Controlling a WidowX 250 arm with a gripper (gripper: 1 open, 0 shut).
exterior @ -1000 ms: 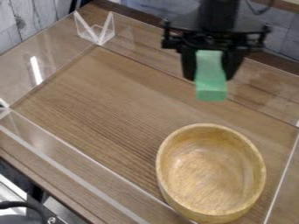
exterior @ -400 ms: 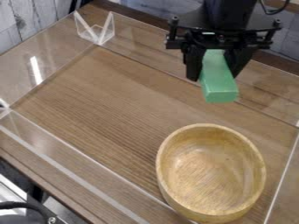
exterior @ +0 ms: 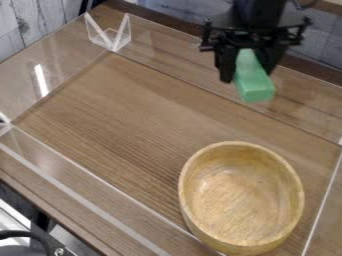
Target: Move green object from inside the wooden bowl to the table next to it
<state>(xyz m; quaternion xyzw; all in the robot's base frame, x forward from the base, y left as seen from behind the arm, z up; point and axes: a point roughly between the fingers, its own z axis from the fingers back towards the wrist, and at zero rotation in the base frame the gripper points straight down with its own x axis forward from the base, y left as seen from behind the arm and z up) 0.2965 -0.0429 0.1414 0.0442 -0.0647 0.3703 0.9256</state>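
My gripper [exterior: 253, 62] hangs above the far right part of the table [exterior: 120, 120], shut on the green object [exterior: 255, 78], a small green bar that points down and slightly right from the black fingers. The bar is held in the air, clear of the tabletop. The wooden bowl [exterior: 242, 196] sits at the near right corner with nothing inside it. The gripper is well behind the bowl, farther from the camera.
Low clear acrylic walls [exterior: 54, 170] border the table on all sides. A small clear bracket [exterior: 108, 33] stands at the back left corner. The right wall runs close beside the bowl.
The gripper has carried the green bar a little to the right and farther back, and the bar now looks shorter and more tilted. The bowl has stayed put.
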